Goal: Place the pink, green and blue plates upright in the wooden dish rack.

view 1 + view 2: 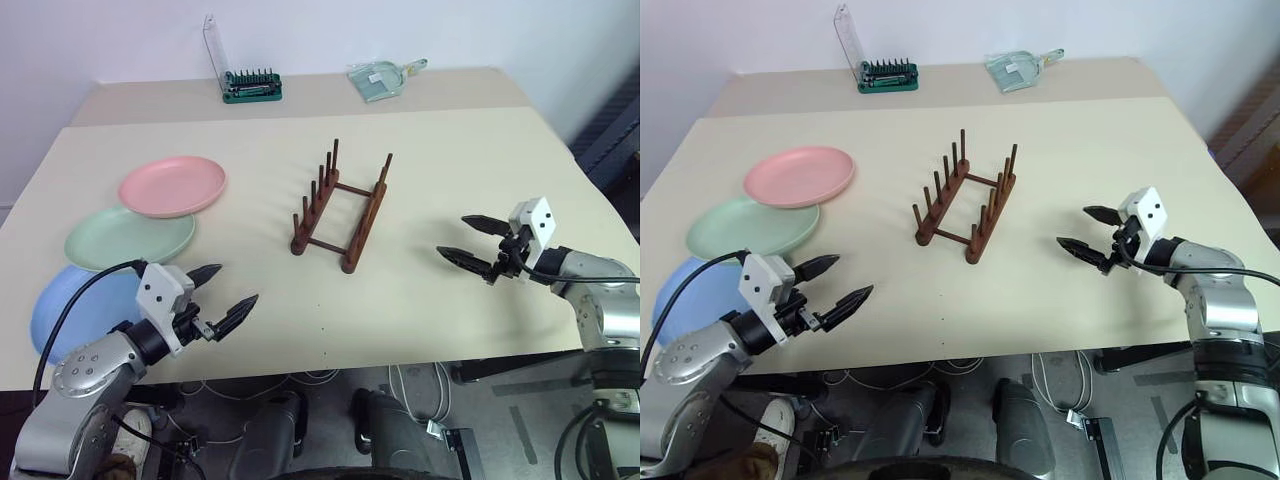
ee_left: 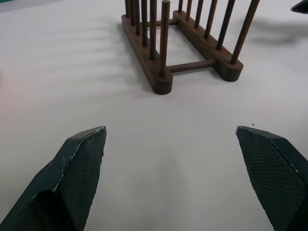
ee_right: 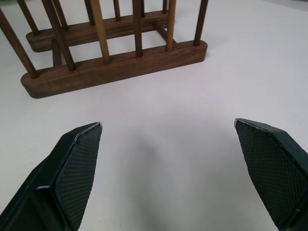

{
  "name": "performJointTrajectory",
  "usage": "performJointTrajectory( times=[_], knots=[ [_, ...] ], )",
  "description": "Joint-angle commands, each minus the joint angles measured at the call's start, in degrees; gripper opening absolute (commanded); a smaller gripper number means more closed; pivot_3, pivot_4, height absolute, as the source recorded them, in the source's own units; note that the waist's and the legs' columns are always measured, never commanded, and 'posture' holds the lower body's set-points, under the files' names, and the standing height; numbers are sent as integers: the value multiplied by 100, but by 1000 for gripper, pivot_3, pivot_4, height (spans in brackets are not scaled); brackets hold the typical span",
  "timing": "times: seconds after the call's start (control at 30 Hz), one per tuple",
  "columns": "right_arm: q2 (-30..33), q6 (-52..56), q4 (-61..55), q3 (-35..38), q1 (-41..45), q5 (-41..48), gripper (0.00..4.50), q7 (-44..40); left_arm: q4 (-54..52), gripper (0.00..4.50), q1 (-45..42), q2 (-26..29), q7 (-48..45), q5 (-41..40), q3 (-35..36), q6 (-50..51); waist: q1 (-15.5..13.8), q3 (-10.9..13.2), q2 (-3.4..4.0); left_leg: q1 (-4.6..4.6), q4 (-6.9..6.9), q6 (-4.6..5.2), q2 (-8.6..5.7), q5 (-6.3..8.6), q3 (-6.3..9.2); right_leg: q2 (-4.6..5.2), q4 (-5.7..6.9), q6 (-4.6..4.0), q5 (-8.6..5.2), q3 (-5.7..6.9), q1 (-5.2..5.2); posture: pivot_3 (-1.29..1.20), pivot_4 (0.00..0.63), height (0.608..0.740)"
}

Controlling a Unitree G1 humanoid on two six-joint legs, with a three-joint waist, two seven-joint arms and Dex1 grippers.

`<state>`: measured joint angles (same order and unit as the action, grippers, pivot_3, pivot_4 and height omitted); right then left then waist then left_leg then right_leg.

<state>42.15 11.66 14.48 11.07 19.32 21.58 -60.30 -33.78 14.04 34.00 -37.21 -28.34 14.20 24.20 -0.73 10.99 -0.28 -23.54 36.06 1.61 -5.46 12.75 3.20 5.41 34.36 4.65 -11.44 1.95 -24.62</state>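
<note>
Wooden dish rack (image 1: 340,212) is seen empty at mid-worktop (image 1: 470,160). Pink plate (image 1: 172,186), green plate (image 1: 130,237) and blue plate (image 1: 75,312) are laid flat, overlapped in a row along the left edge. Left pincer (image 1: 226,295) and right pincer (image 1: 466,240) are held spread, nothing gripped, above the worktop near the front edge.

A pale beige table (image 1: 470,200) fills the middle of the frame. A second beige table (image 1: 310,92) stands touching it at the top, against a plain white wall (image 1: 300,30). At the bottom, cables (image 1: 420,385) lie on the grey floor (image 1: 500,430).
</note>
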Motion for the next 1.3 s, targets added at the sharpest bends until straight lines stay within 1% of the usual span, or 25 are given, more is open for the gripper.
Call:
performJointTrajectory(
  times=[0.03, 0.2, 0.3, 0.4, 0.5, 0.6, 0.67, 0.77, 0.83, 0.9, 0.93, 1.03, 1.17, 1.3],
  knots=[
    [23, -43, -269, 144, -4, 85, 4500, 70, -41, 4439, 25, 74, -53, -25, 133, -88, -2, 0, 0, 0, 0, 0, 0, 0, 0, 0, 0, 0, 0, 0, 0, 0, 150, 740],
    [-121, -146, -93, -36, 168, -56, 4500, 154, -45, 4439, -34, 0, 68, 76, -11, -59, -2, 0, 0, 0, 1, 0, 0, 0, 0, 0, -5, 1, 0, 0, 3, 0, 150, 740],
    [-177, -11, -241, -90, 192, 21, 4500, 152, -166, 4439, -61, -62, 57, 104, -322, -40, -2, 0, 1, 0, -1, 0, 0, 0, 0, 0, -6, 0, 1, 0, 3, 0, 150, 740],
    [-167, 170, -637, -104, -7, 84, 4500, 188, -264, 4439, -48, -130, 74, 212, -730, -29, -12, 0, 0, 0, -1, 0, 0, 0, 0, 0, -7, -9, 8, 0, 3, 0, 150, 740],
    [-207, 381, -1025, -94, -134, 139, 4500, 333, -129, 4439, -163, -182, 85, 322, -1036, -40, -16, 0, 0, 0, -3, 1, 0, 1, 0, 0, -7, -11, 9, 0, 3, 0, 150, 740],
    [-254, 634, -1548, -88, -360, 232, 4500, 482, 223, 4439, -534, -268, 132, 708, -1617, -56, -19, -1, 2, 0, 0, 1, 0, 1, 0, 0, -5, 2, 1, 0, 4, 0, 150, 740],
    [-306, 769, -1762, -124, -406, 244, 4500, 606, 437, 4439, -718, -311, 116, 826, -1759, -131, -11, -1, 2, 0, 4, 1, 0, 1, 0, -1, -3, 7, 2, 0, 4, 0, 150, 740],
    [-327, 887, -1922, -88, -454, 289, 4500, 695, 848, 4439, -1238, -602, 174, 1097, -2252, -177, -8, -2, 3, 0, 6, 1, 0, 1, 0, -1, -5, 10, 4, 0, 5, 0, 150, 740],
    [-385, 962, -2061, -129, -472, 295, 4500, 794, 1083, 4439, -1421, -719, 98, 1168, -2399, -223, -11, -1, 2, 0, 6, 1, 0, 1, 0, -1, -6, 13, 6, 1, 5, 0, 150, 740],
    [-406, 988, -2113, -124, -476, 323, 4500, 831, 1536, 4439, -1769, -1033, 225, 1442, -2683, -427, -17, -3, 5, 0, 2, 2, 0, 0, -1, -1, -9, 5, 12, 1, 5, 0, 150, 740],
    [-387, 983, -2106, -87, -485, 358, 4500, 803, 1859, 4439, -2013, -1262, 349, 1573, -2881, -293, -33, -2, 3, 0, 3, 2, -1, 0, -1, -2, -10, 3, 15, 1, 4, 0, 150, 740],
    [-390, 1071, -2361, -46, -584, 450, 4500, 857, 2246, 4439, -2298, -1546, 301, 1704, -3167, -180, -83, -3, 3, -2, 11, 8, -1, -4, 0, -2, -11, 7, 25, 7, 8, 0, 150, 740],
    [-404, 1093, -2504, 37, -758, 573, 4500, 866, 2768, 4439, -2702, -2008, 536, 1955, -3390, -127, -176, -5, 5, -1, 14, 7, -1, -3, -1, -2, -10, 14, 21, 6, 10, 0, 150, 740],
    [-401, 1187, -2600, -2, -972, 720, 4500, 774, 3217, 4439, -3005, -2526, 1176, 2406, -3532, 59, -202, -7, 3, -1, 21, 7, -3, -2, 1, 0, -19, 29, 22, 10, 23, 0, 150, 740]
  ],
)
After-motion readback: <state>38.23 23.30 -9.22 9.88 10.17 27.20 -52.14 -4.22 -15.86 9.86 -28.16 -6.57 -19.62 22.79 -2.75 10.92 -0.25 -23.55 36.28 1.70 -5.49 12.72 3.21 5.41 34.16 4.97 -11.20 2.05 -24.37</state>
